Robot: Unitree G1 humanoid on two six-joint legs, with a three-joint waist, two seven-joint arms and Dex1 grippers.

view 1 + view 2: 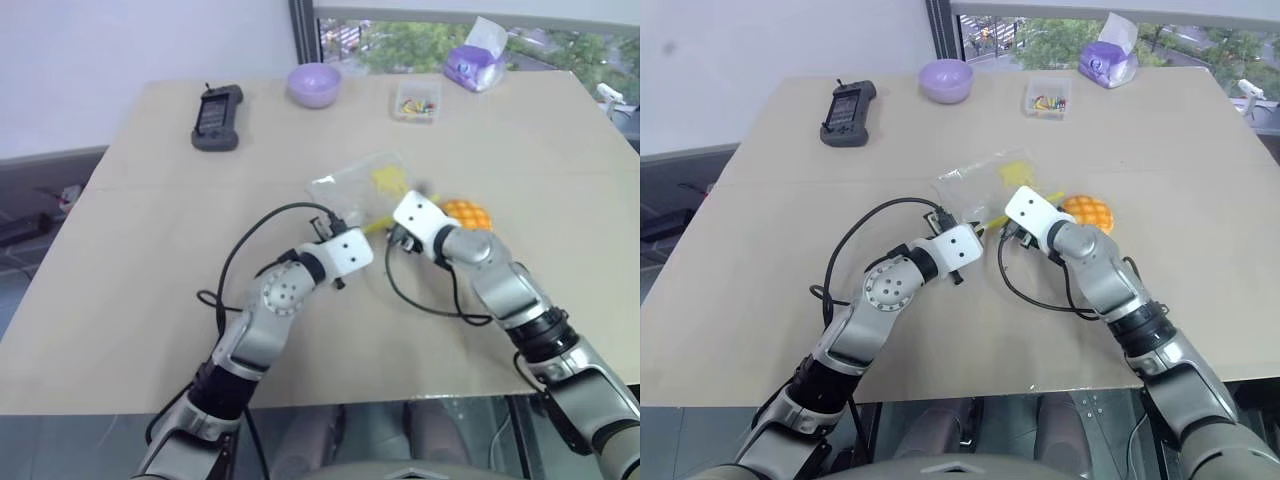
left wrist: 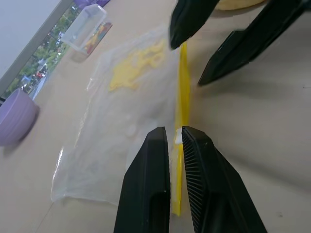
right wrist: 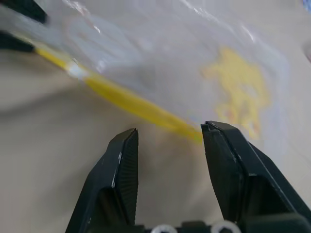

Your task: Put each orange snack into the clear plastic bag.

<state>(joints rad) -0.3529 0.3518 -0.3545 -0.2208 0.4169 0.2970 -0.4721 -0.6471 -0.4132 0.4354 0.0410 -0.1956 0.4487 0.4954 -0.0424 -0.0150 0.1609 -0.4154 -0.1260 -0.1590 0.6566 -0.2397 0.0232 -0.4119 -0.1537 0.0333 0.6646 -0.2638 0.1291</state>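
with the left gripper (image 2: 174,141) jaws pinched on the yellow zip strip of the flat clear plastic bag (image 1: 368,185) on the tabletop (image 1: 150,240), the right gripper (image 3: 167,133), jaws spread, probably needed the strip's far end, the round orange snack (image 1: 470,213) waiting beside.

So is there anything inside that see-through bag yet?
No. The clear plastic bag lies flat on the table, with only its own yellow print showing through. The orange snack sits outside, beside it. The hands cover the edge nearest the robot.
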